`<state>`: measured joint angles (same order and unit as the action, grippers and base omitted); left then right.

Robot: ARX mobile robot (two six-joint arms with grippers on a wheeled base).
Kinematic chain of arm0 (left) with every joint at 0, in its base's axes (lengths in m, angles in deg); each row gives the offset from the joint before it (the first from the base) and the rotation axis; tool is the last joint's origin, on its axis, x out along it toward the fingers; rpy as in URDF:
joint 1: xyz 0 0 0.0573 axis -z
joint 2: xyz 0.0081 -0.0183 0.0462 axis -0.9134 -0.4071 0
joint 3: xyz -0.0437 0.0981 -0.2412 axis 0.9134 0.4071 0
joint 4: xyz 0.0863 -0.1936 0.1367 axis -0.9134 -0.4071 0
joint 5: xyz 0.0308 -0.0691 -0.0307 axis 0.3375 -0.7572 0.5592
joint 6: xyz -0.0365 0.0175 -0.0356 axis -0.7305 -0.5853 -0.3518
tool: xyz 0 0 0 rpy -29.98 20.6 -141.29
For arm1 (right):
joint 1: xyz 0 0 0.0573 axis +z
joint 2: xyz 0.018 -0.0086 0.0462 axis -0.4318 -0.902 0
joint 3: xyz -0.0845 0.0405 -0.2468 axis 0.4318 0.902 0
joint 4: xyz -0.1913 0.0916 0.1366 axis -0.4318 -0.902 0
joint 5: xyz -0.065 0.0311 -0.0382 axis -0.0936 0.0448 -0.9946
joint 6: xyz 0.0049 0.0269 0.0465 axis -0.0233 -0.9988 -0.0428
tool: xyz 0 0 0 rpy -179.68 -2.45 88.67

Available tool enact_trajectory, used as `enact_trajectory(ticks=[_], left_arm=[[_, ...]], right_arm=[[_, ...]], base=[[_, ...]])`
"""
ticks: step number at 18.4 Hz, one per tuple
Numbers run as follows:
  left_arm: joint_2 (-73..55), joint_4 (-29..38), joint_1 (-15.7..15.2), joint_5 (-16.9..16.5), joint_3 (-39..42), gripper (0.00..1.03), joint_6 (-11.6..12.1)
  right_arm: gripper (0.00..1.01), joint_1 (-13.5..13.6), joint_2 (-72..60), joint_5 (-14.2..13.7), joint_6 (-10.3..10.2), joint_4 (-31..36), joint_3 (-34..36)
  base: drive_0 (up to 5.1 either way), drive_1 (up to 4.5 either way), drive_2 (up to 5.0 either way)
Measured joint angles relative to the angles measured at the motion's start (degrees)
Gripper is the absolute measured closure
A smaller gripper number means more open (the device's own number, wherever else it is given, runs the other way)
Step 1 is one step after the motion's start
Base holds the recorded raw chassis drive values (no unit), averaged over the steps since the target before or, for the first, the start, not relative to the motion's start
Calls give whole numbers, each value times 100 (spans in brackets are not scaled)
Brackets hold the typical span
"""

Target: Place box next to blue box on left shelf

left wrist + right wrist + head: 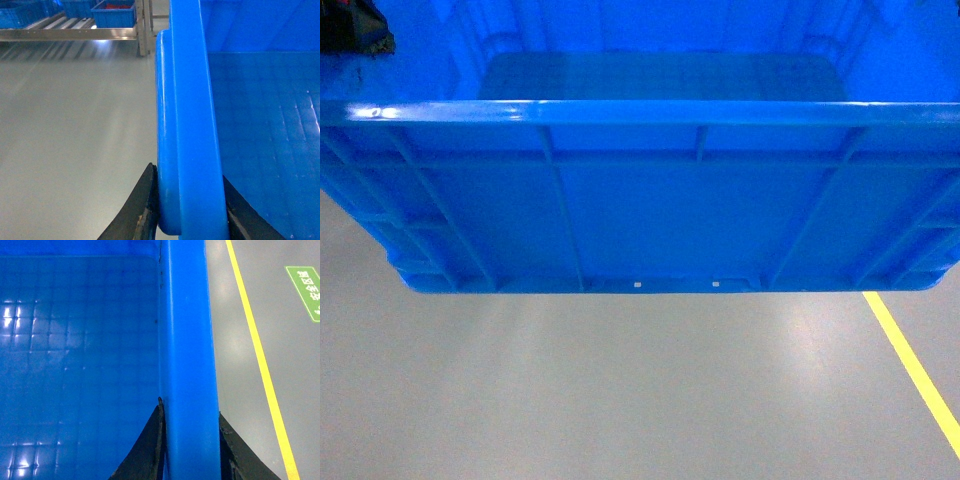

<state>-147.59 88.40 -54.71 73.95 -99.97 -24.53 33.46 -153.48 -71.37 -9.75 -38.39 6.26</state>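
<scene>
The box (640, 210), a large bright blue plastic crate with ribbed sides, hangs above the grey floor and fills the upper head view. My left gripper (189, 200) is shut on the box's left rim (187, 125), one finger outside and one inside. My right gripper (190, 440) is shut on its right rim (187, 340) in the same way. The left shelf (70, 34), a silver rack with rollers, lies far off at the top left of the left wrist view. A blue box (115, 14) with red contents rests on it.
A yellow floor line (915, 370) runs at the right, also seen as the yellow line (260, 360) beside a green floor sign (306, 285). More blue bins (20, 15) sit on the rack. A dark object (355, 30) shows at the head view's top left.
</scene>
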Motion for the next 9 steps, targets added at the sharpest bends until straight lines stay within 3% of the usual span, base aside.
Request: enact_trajectory(ticks=[9], left_arm=[[0,-15,0,-2,0,82,-7]], right_arm=[[84,0,0,-4,-2,-11,2]], base=[[3,436,-430]])
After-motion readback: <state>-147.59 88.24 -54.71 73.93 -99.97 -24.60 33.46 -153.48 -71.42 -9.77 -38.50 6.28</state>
